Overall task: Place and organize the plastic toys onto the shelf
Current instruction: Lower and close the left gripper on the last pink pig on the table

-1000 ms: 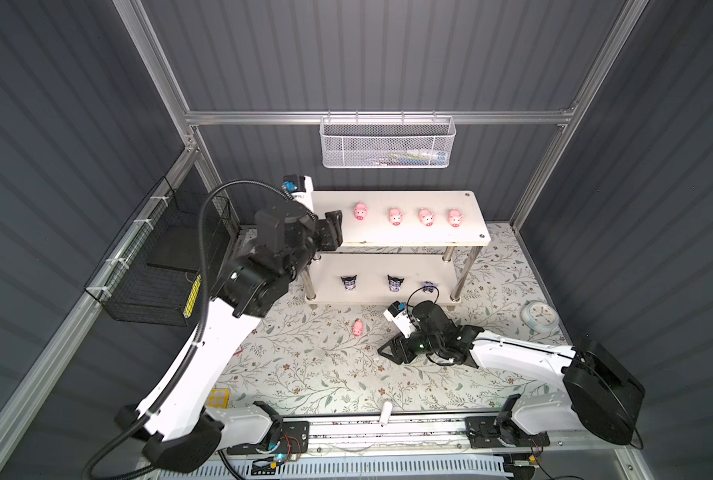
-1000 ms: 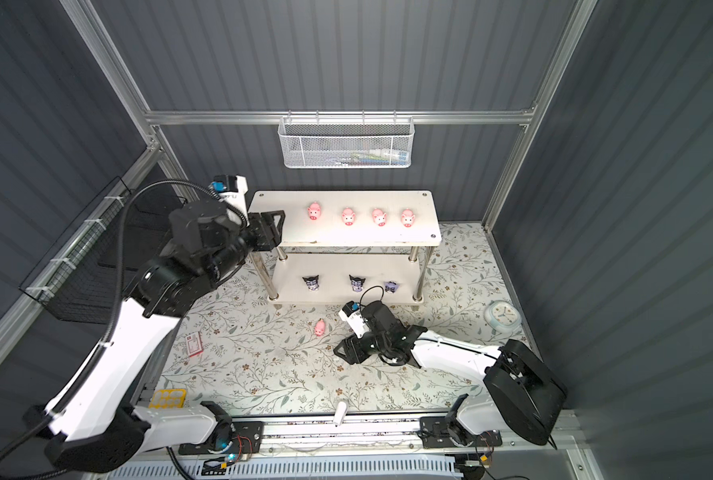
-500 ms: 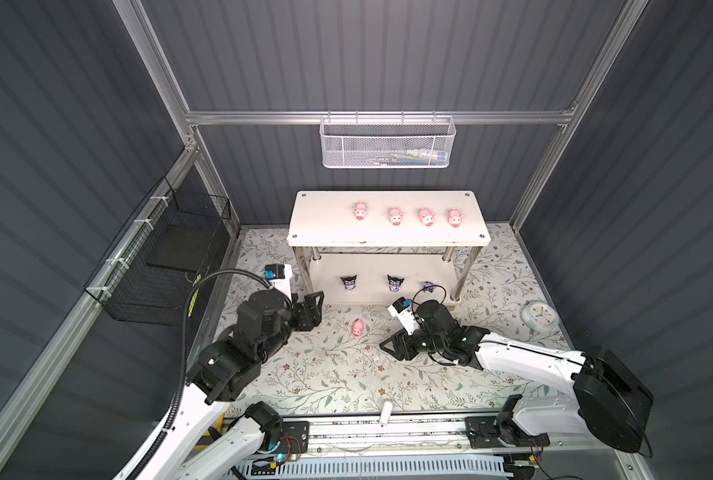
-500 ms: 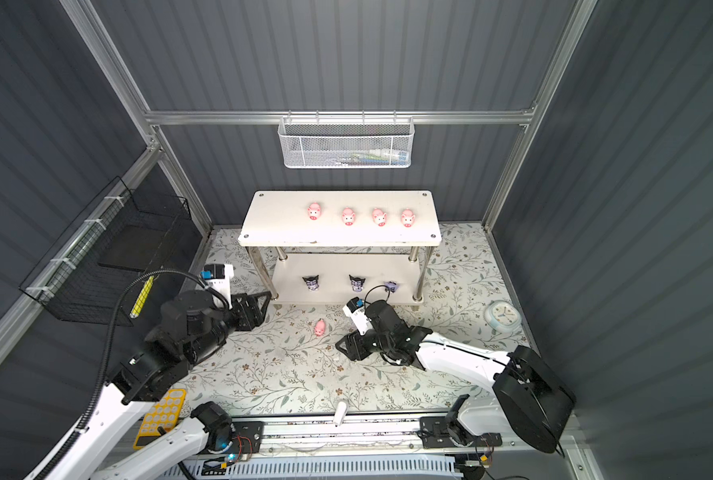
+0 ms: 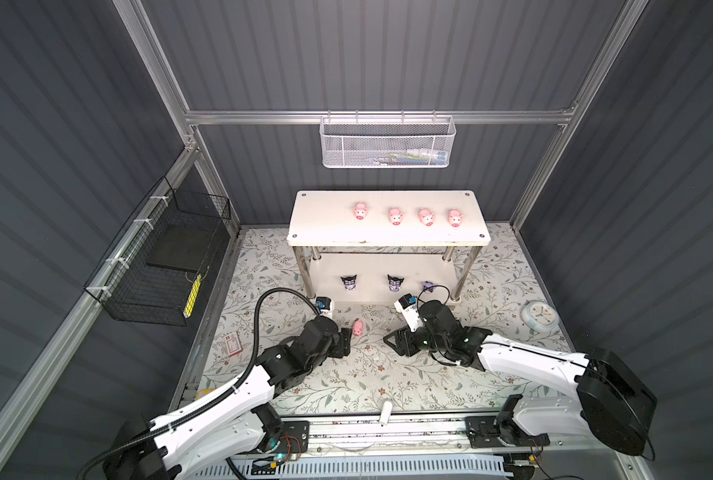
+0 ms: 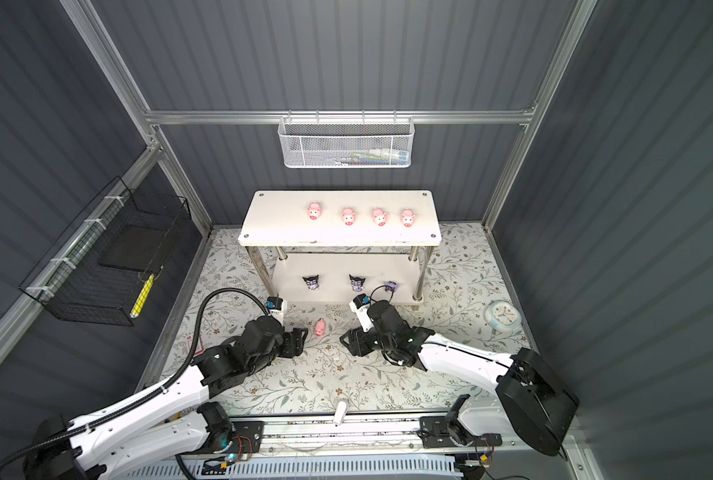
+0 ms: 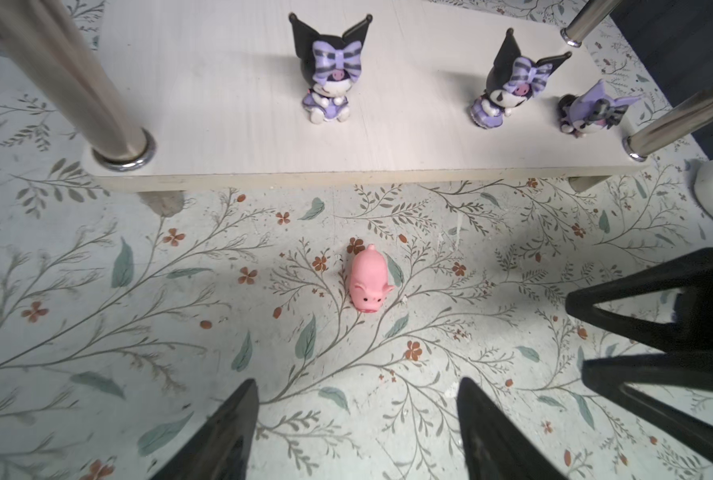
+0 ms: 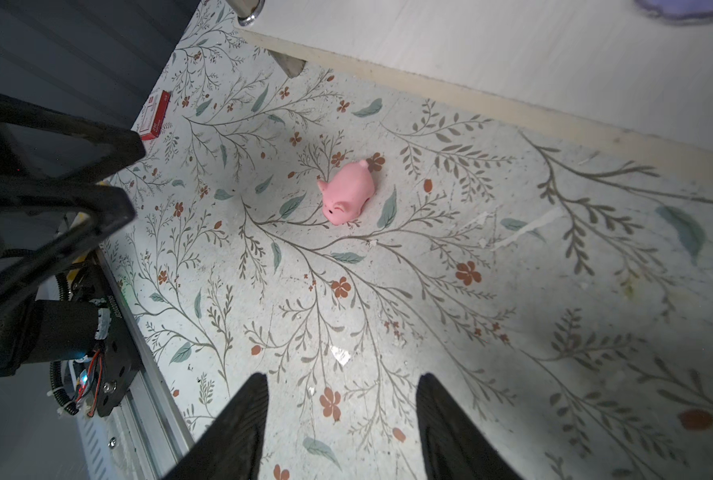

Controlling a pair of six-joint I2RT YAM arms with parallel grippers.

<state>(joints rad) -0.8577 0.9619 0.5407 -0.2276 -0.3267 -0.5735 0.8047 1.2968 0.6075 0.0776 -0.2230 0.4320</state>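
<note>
Left wrist view showed the left gripper [image 7: 357, 390] with its jaws apart and empty. It was low over the floral worktop [image 7: 97, 291] and aimed at the last pink pig [image 7: 369, 282], which rested just ahead of it in front of the shelf [image 7: 222, 124]. The right gripper [image 8: 342, 380], also apart and empty, hovered on the pig's other side. On the shelf's top board, four pigs [image 5: 360, 211] already stood in a row, with three black-eared figurines [image 5: 350, 283] on the lower board. Only this one pig remained to be placed. A second earlier the left gripper was raised beside the top board. It had since dropped to the worktop, while the right gripper barely moved.
</note>
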